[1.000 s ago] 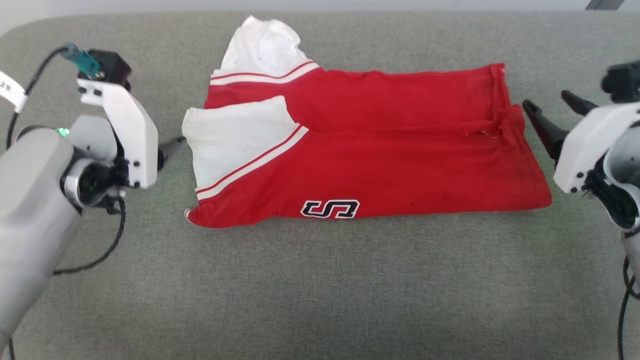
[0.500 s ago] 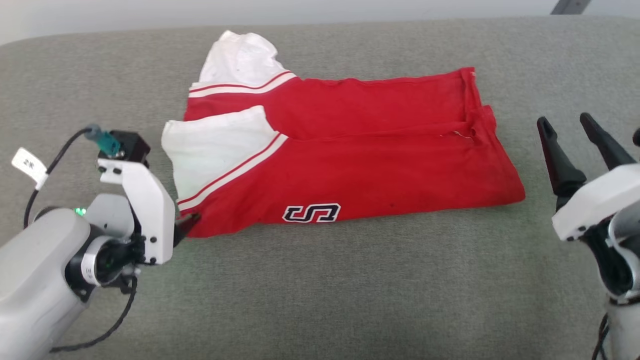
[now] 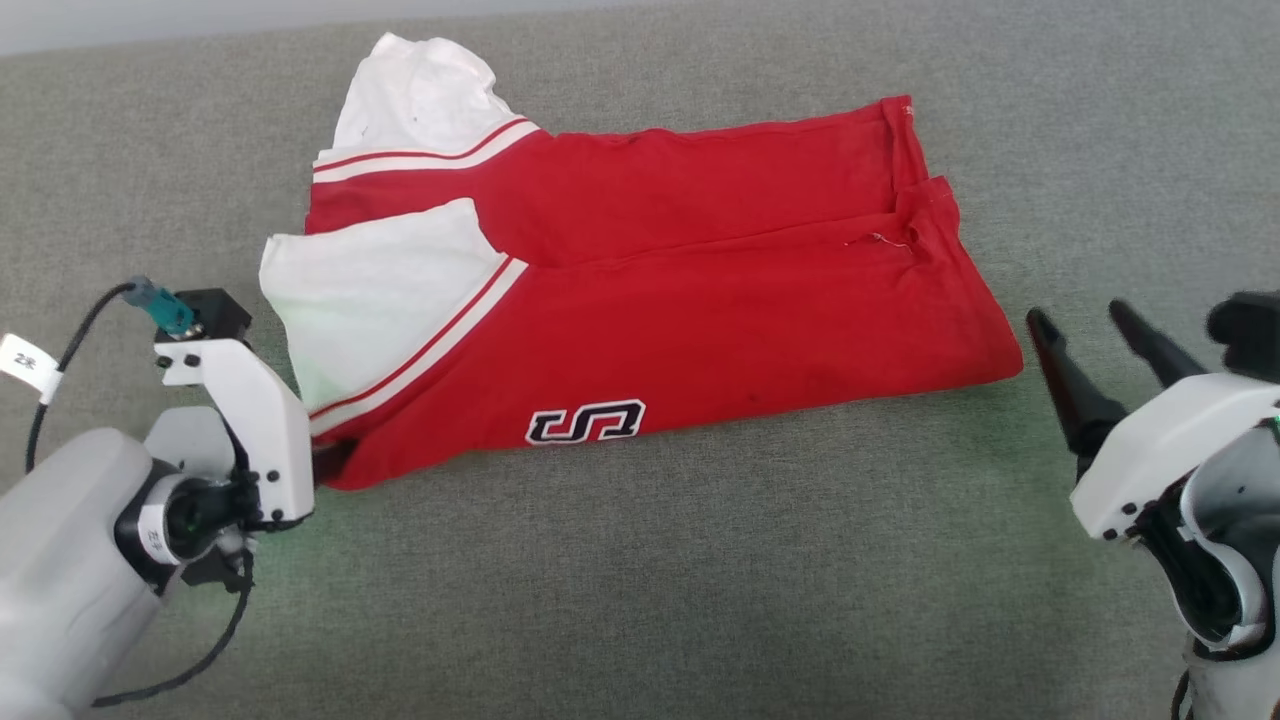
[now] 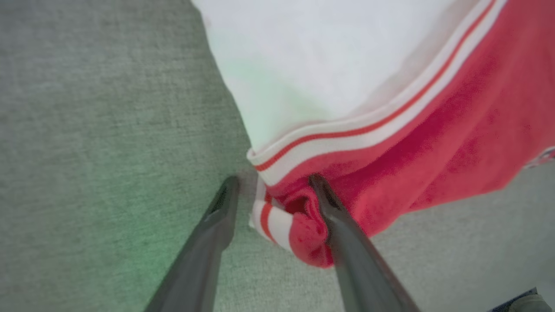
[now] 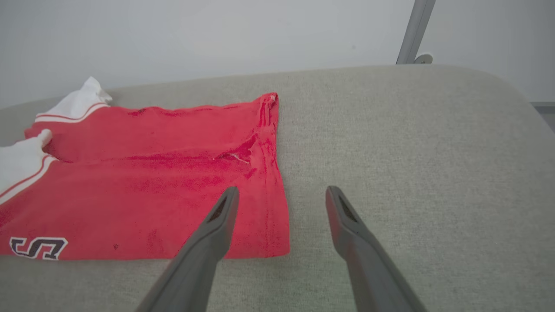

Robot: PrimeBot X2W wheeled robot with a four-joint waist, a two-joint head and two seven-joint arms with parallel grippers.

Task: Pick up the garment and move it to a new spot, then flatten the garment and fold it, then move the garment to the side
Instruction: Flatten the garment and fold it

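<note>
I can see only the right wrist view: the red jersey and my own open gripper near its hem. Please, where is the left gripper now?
Observer: The left gripper is at the far end of the jersey. It is open, with its fingers astride the striped-trim corner.
Operator: Thank you. Is my gripper above the cloth?
Observer: It seems not. In the head view the right gripper stands just beside the hem, over the grey fabric surface.
</note>
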